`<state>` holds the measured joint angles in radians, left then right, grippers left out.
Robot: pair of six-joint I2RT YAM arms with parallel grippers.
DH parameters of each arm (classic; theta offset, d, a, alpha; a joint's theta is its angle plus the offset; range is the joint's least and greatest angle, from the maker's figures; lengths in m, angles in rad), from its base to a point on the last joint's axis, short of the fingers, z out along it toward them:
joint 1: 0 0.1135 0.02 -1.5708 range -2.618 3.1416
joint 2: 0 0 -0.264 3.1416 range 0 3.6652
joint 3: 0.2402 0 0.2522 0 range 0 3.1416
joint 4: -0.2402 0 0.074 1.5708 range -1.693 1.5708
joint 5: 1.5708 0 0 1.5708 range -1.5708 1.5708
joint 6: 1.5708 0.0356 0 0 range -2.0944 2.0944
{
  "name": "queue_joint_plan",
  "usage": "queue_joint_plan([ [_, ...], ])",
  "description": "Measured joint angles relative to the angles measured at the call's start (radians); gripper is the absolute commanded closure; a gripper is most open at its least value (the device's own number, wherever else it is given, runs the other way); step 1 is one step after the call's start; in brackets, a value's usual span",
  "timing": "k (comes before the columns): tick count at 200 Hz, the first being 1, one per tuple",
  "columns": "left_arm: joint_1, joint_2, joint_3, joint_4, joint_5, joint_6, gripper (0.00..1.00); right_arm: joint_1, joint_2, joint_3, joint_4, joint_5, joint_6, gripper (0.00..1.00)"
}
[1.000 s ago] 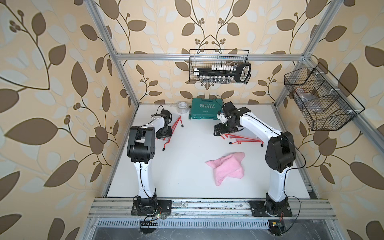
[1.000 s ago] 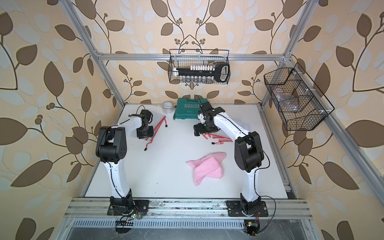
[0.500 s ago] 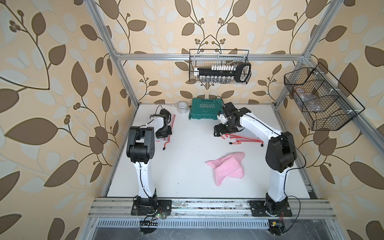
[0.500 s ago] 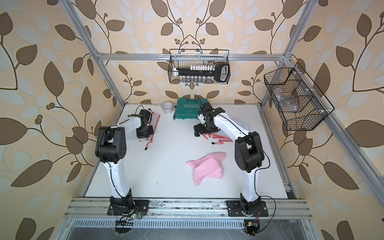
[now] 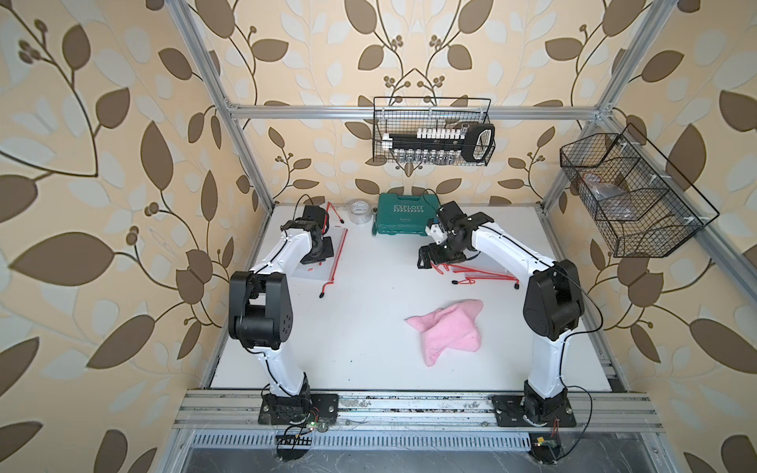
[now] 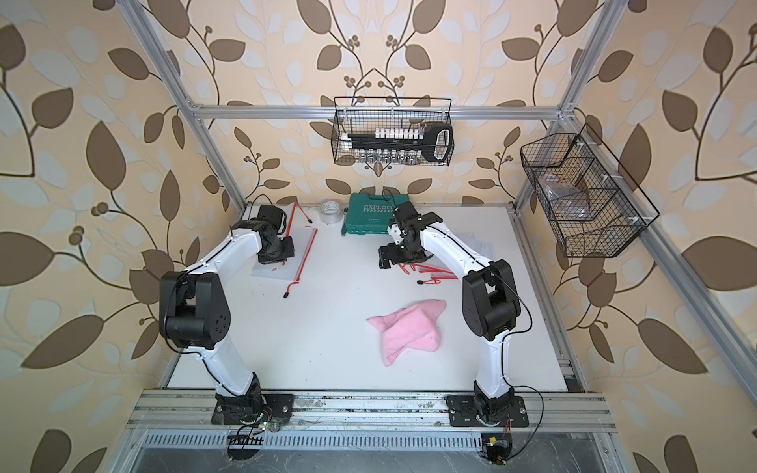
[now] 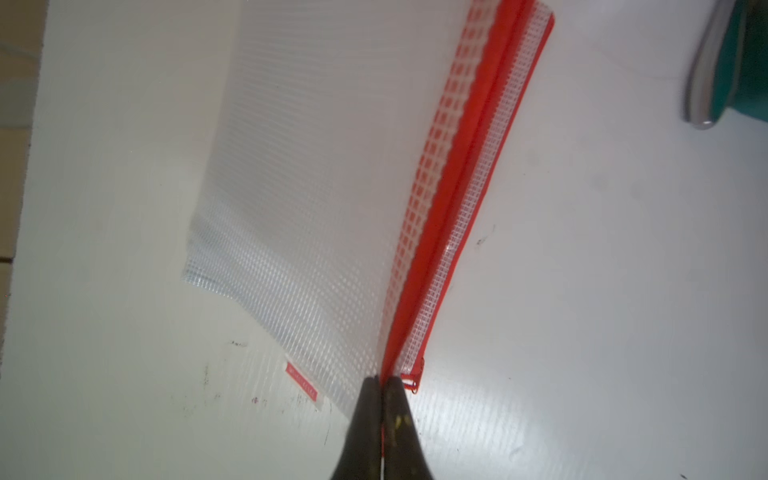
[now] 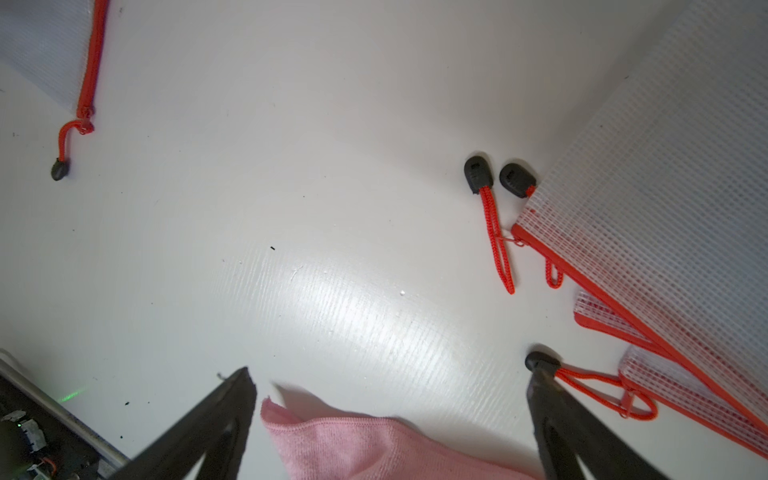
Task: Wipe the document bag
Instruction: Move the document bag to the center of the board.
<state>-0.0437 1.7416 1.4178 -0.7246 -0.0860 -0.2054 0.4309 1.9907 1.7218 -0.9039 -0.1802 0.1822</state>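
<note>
One document bag: clear mesh with a red zip edge; hangs from the left gripper over the far-left part of the white table, well apart from the pink cloth.
Left gripper: fingers pressed together on the document bag's red zip edge, near the zip-pull end.
Right gripper: jaws spread wide, holding nothing, above bare table just beside the bag stack.
Bag stack: several overlapped mesh bags, far right; black-tipped red pull cords lie beside them.
Pink cloth: crumpled, nearer the front than the bag stack, touching neither gripper.
Green case: by the back wall; tape roll just beside it.
</note>
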Motion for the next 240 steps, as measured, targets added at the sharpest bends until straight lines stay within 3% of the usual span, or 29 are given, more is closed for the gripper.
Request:
queue_joint_plan([
  [28,-0.085,-0.090,-0.045,-0.031,0.009,0.008,1.00,0.001,-0.034,-0.022,-0.002,0.005,0.009,0.02],
  [55,-0.298,-0.147,-0.143,-0.068,0.013,-0.019,1.00,0.001,-0.130,-0.077,-0.038,0.018,0.021,0.02],
  [103,-0.659,-0.174,-0.348,-0.109,0.034,-0.174,1.00,0.023,-0.294,-0.241,-0.134,0.015,0.040,0.02],
  [146,-0.811,-0.104,-0.424,-0.108,0.021,-0.266,1.00,0.125,-0.301,-0.440,-0.197,0.027,0.091,0.02],
  [183,-0.874,-0.046,-0.442,-0.087,-0.014,-0.294,1.00,0.183,-0.298,-0.595,-0.166,0.058,0.154,0.02],
  [192,-0.880,-0.046,-0.443,-0.085,-0.026,-0.298,1.00,0.182,-0.292,-0.626,-0.141,0.072,0.169,0.10],
  [202,-0.881,-0.046,-0.446,-0.081,-0.032,-0.300,1.00,0.176,-0.281,-0.652,-0.109,0.077,0.190,0.29],
  [211,-0.887,-0.046,-0.448,-0.079,-0.042,-0.300,1.00,0.169,-0.267,-0.665,-0.080,0.075,0.193,0.59],
  [218,-0.892,-0.047,-0.450,-0.076,-0.050,-0.300,1.00,0.161,-0.259,-0.672,-0.058,0.071,0.203,0.76],
  [233,-0.901,-0.051,-0.456,-0.070,-0.065,-0.299,1.00,0.142,-0.262,-0.687,-0.014,0.052,0.216,1.00],
  [240,-0.906,-0.053,-0.459,-0.067,-0.072,-0.297,1.00,0.132,-0.272,-0.692,0.000,0.045,0.220,1.00],
])
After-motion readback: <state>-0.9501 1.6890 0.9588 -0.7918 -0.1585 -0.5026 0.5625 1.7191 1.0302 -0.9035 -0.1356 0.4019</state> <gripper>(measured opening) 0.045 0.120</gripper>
